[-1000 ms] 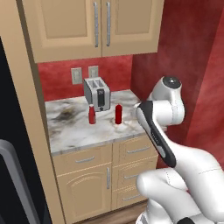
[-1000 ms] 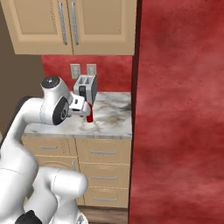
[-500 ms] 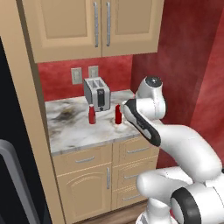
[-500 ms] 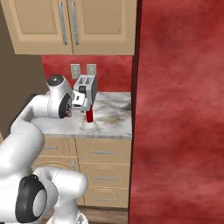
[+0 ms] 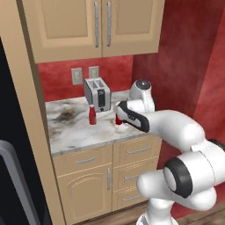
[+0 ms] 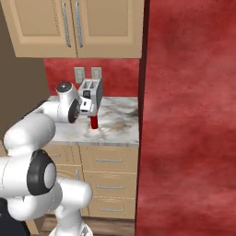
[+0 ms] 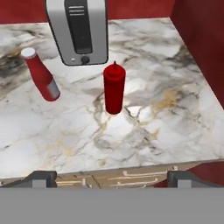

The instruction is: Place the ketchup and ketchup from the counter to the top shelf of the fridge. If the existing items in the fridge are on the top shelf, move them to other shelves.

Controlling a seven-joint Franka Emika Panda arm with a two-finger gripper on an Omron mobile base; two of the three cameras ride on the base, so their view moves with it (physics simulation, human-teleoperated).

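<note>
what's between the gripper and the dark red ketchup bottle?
Bare marbled counter in the hand view: nothing lies between the open gripper and the dark red ketchup bottle.

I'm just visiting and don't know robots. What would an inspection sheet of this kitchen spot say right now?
Surface: marbled counter, dark smudge at its left end.
Job's things: darker ketchup bottle upright mid-counter; pale-capped ketchup bottle to its left; both untouched. Fridge at the left, black.
Clutter: silver toaster behind the bottles.
Grippers: gripper open, holding nothing, fingers short of the darker bottle.
Cables: nothing seen.
Surroundings: red walls, beige wall cupboards, two wall outlets, drawers below.
</note>
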